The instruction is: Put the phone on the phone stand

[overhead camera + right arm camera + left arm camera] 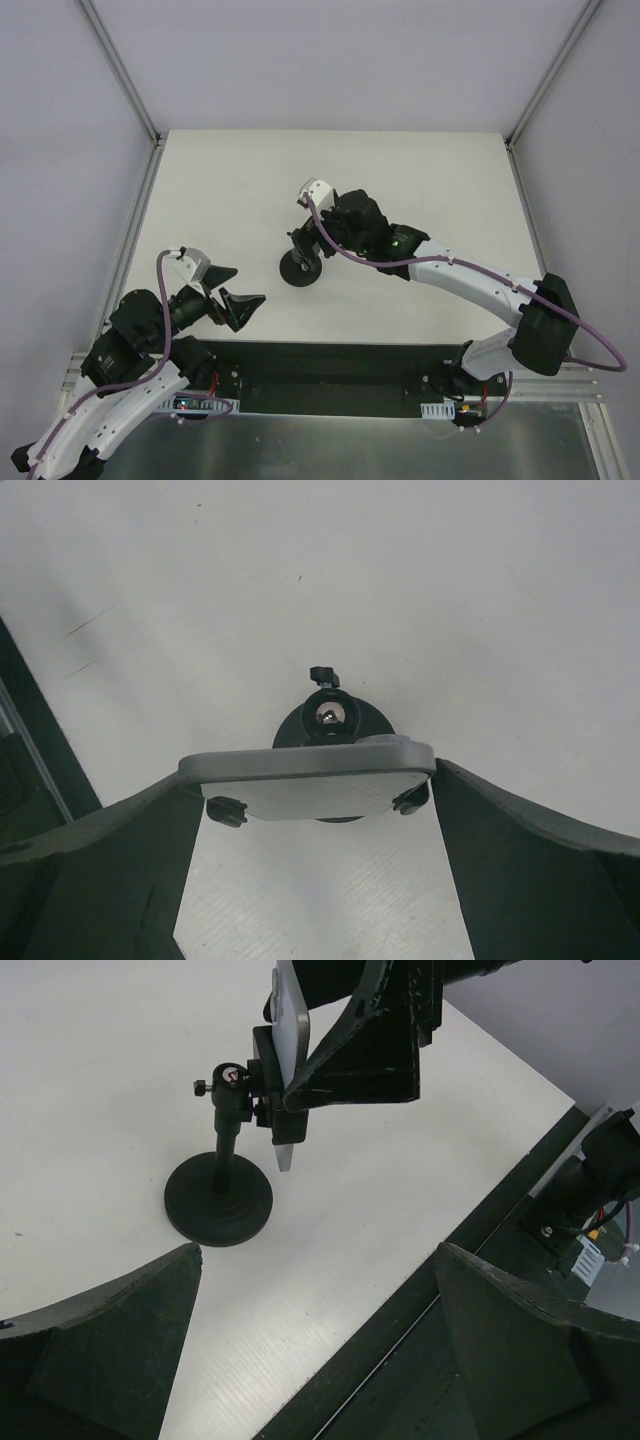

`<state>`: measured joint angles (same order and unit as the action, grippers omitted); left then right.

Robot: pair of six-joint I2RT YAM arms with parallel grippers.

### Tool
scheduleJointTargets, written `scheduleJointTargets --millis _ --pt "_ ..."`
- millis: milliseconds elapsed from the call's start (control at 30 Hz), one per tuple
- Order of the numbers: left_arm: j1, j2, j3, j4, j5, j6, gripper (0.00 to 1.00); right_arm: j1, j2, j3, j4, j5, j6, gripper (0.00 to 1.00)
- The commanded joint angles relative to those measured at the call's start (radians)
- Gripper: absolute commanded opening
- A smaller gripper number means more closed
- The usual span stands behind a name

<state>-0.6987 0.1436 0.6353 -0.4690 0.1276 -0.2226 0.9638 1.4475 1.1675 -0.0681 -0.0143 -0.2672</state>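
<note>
The right hand [318, 780], spread wide, flanked the phone [292, 1060] to seat it in the stand [220, 1200]; gripping or released, I couldn't tell. The left hand [238, 292] hovered open.

You are looking at the phone stand [220, 1195] standing upright near the middle of the white bench [220, 180], its round black disc base lying flat and a short post rising to a ball joint with a small thumbscrew. The phone [310, 780], a thin slab with rounded corners showing grey here, is sitting upright against the cradle, two black clamp feet showing at its lower corners.
</note>
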Motion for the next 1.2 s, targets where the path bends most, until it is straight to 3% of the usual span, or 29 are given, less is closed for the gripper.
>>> scheduleJointTargets --millis 0,267,400,600,800,933,967,1000,1067,1133,1167 --pt "0.007 -0.025 -0.003 0.032 0.021 0.014 0.99 -0.020 -0.035 0.009 0.014 -0.214 -0.102 0.96" --pt "0.001 -0.030 -0.006 0.036 0.032 0.019 0.99 -0.027 -0.016 0.004 0.051 -0.249 -0.142 0.97" --pt "0.001 -0.019 -0.005 0.040 0.050 0.022 0.99 -0.028 0.004 0.014 0.063 -0.196 -0.139 0.97" --pt "0.001 -0.021 -0.006 0.041 0.053 0.022 0.99 -0.031 0.042 0.026 0.119 -0.179 -0.067 0.88" --pt "0.002 -0.027 -0.008 0.041 0.041 0.020 0.99 -0.030 0.033 -0.012 0.165 -0.110 0.011 0.63" --pt "0.002 -0.018 -0.006 0.041 0.038 0.019 0.99 0.003 0.008 -0.022 0.153 0.019 0.026 0.30" --pt "0.002 -0.015 -0.006 0.040 0.037 0.019 0.99 0.021 0.005 -0.020 0.140 0.133 0.046 0.23" --pt "0.002 -0.012 -0.006 0.041 0.033 0.017 0.99 0.030 0.002 -0.008 0.128 0.180 0.083 0.05" --pt "0.002 -0.006 -0.008 0.041 0.032 0.017 0.99 0.058 -0.001 0.014 0.075 0.290 0.134 0.01" --pt "0.002 -0.003 -0.006 0.041 0.033 0.019 0.99 0.081 -0.007 0.055 0.026 0.485 0.212 0.01" --pt "0.002 -0.006 -0.006 0.041 0.032 0.017 0.99 0.107 -0.006 0.076 -0.048 0.661 0.236 0.01"
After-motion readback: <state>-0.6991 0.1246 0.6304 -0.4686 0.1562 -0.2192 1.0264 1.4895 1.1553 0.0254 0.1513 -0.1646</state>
